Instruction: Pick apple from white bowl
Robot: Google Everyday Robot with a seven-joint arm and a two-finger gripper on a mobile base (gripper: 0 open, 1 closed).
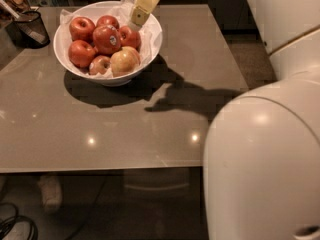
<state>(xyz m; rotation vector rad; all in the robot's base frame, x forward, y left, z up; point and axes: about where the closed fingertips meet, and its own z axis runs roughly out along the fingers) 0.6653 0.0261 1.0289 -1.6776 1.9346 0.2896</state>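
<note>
Over the white bowl (57, 43), at its rim, hangs the gripper (139, 17).

Just to the gripper's left and slightly below it lies the apple (106, 38), deep red with a small pale sticker, among other red apples on crumpled white paper. A yellowish-pink apple (124, 62) sits straight below the gripper's tip, toward the bowl's near edge. The gripper stands open; it touches no apple. Well off to its left stands a black mesh cup (31, 28) on the grey table (150, 129).
</note>
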